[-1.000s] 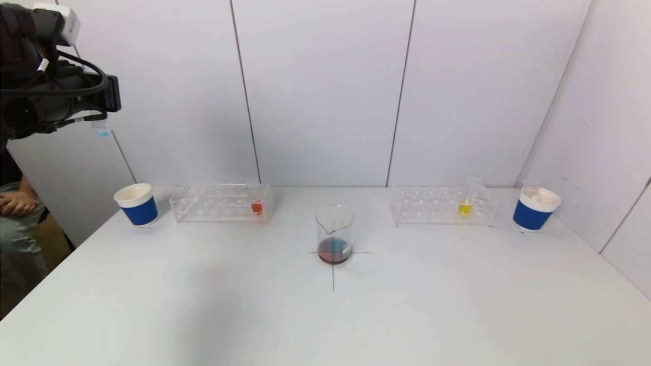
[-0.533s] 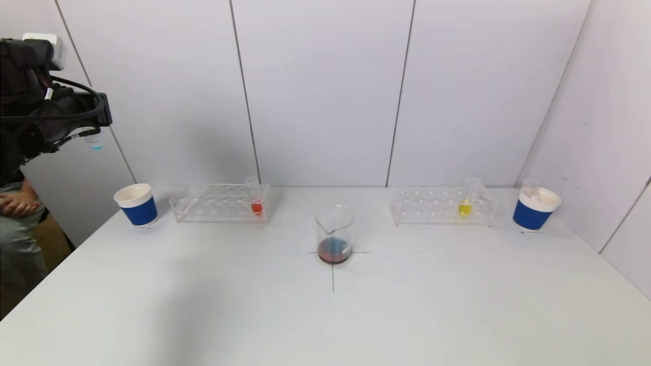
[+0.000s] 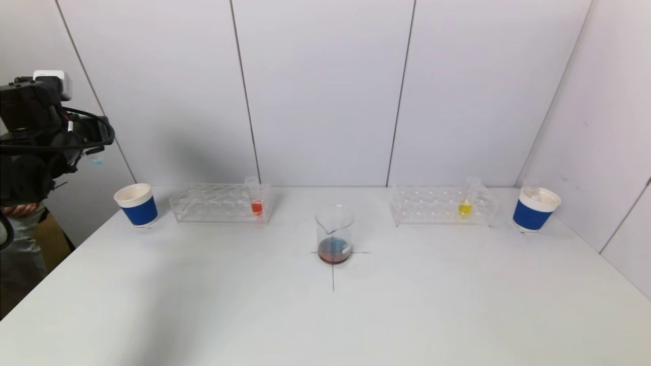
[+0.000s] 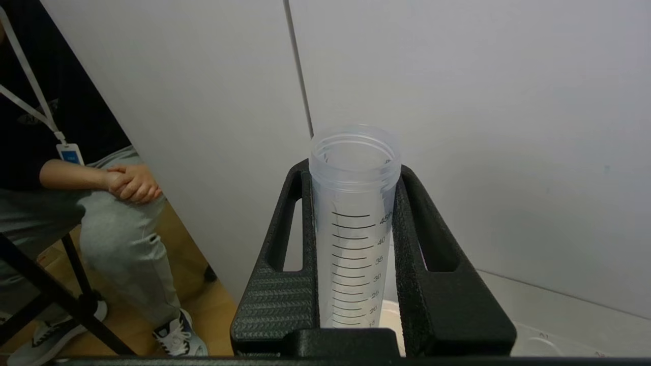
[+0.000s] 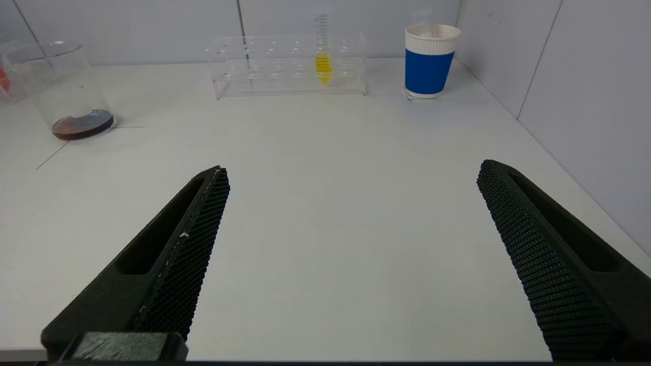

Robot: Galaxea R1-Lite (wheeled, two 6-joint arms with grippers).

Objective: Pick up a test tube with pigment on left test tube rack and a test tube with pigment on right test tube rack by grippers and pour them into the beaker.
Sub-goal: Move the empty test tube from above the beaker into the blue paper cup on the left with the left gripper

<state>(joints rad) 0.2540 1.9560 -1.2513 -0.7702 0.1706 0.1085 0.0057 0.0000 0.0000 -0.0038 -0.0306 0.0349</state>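
My left gripper (image 3: 94, 145) is shut on a clear graduated test tube (image 4: 353, 244) and holds it upright, high above the table's far left, over the left blue paper cup (image 3: 137, 204). The tube's tip shows a trace of blue (image 3: 95, 160). The left rack (image 3: 218, 203) holds a tube with red pigment (image 3: 256, 201). The right rack (image 3: 440, 206) holds a tube with yellow pigment (image 3: 466, 203). The beaker (image 3: 334, 235) stands at the table's centre with dark reddish and blue liquid. My right gripper (image 5: 353, 168) is open and empty, well above the near right of the table, out of the head view.
A second blue paper cup (image 3: 534, 208) stands at the far right with a clear tube in it. A seated person (image 4: 101, 203) is beyond the table's left edge. Walls close the back and right sides.
My left gripper has come down with the test tube over the last second, staying at the far left above the left cup. Nothing on the table has moved.
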